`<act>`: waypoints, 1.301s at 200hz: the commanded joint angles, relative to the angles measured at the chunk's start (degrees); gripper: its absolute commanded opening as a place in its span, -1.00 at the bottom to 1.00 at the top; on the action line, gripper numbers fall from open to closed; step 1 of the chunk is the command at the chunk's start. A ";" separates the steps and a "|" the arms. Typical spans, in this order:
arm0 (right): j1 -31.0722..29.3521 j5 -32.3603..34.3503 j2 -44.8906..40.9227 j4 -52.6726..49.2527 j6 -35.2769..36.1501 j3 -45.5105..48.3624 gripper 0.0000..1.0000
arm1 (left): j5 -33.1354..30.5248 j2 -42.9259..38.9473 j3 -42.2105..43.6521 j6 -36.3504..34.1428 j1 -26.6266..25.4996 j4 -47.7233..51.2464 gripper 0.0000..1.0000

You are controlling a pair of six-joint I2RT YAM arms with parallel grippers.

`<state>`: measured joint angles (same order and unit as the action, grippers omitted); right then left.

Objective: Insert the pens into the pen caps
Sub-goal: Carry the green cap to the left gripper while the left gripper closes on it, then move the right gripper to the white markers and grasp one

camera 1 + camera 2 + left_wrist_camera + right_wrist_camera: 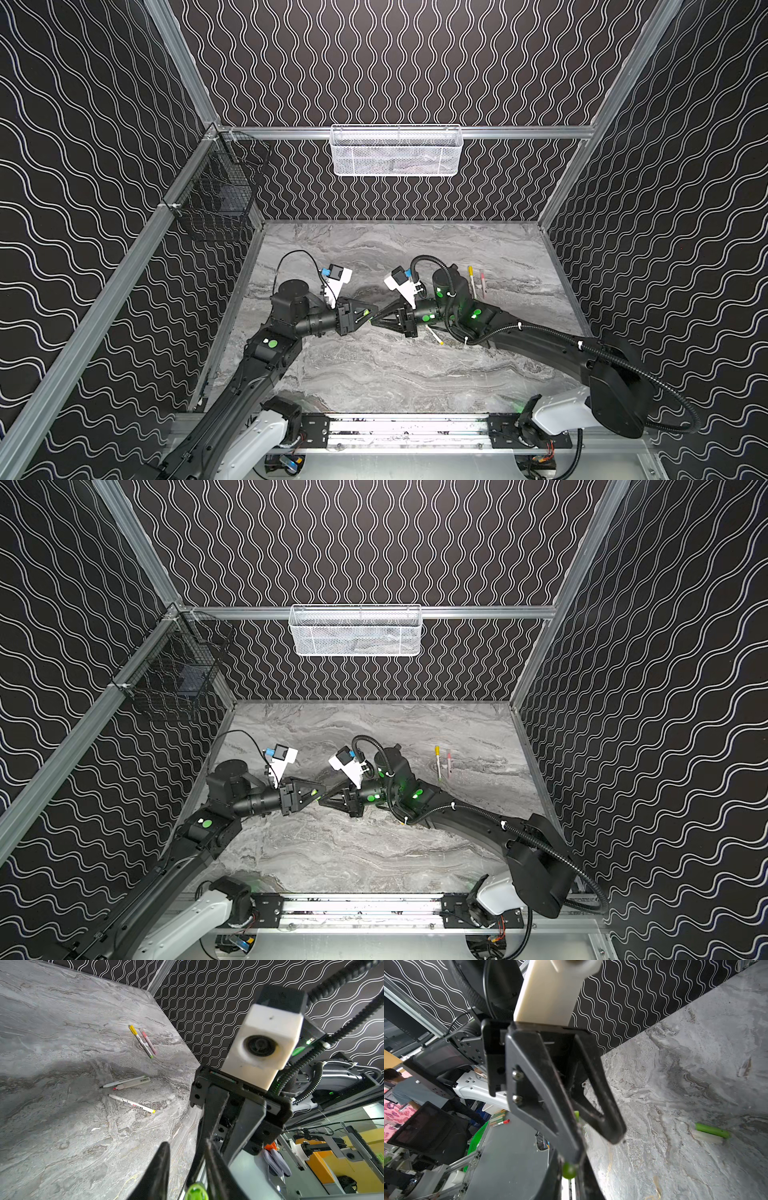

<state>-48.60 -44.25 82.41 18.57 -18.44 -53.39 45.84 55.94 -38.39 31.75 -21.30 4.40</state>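
Tabletop (374, 374) of grey marble, two grippers meeting tip to tip above its middle.
Left gripper (373, 319) is closing on a lime green cap (196, 1191); right gripper (377, 323) is clamped tight at the cap's other end, its hold unclear. Yellow-capped pen (141, 1041) and pink-capped pen (148, 1042) lie side by side on the table's right; another green cap (712, 1130) lies loose.

Robotics lab, enclosed test cell. Marble-look table (395, 374) boxed on three sides by wave-print panels (395, 62) on aluminium frame (519, 132). White mesh basket (395, 151) hung above table's far edge, black wire basket (216, 195) above its far-left corner; arm bases (569, 409) on rail (407, 430) at its near edge. Past the table, wrist views catch monitor (427, 1126), person (406, 1088), yellow benches (336, 1165)
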 commanded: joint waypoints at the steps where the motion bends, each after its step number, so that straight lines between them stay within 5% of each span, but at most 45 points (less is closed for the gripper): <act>1: 0.00 -0.18 -0.41 2.56 -0.96 0.12 -0.74 | -2.22 -0.38 -0.11 -0.08 -0.18 -2.06 -0.75; 16: 0.04 0.11 -0.45 2.53 -1.20 0.32 -0.73 | -3.37 -0.66 -0.42 -0.49 -0.20 -1.27 -1.00; 39: 0.08 1.16 -0.65 2.36 -1.38 0.78 -0.67 | -4.95 -1.00 -0.81 -1.15 -0.23 -0.03 -1.00; 64: 0.41 4.16 -1.33 -0.85 -0.65 1.18 -0.18 | -6.86 -1.44 -1.52 -2.15 -0.22 1.85 -1.00; 91: 3.77 11.47 -2.44 -9.85 0.42 2.49 0.11 | -12.61 -1.72 -4.12 -5.36 -0.15 8.60 -1.00; 163: 7.19 40.73 1.19 -38.24 7.95 1.15 0.18 | -15.52 -0.23 -5.33 -7.56 -0.14 11.36 -1.00; 260: 7.11 47.74 11.17 -41.09 9.00 0.31 0.06 | -15.43 0.48 -5.36 -7.40 -0.15 11.52 -1.00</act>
<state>-41.43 1.65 92.23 -21.52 -10.46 -52.36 30.68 56.18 -43.79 25.15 -21.50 16.62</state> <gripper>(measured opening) 0.553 0.120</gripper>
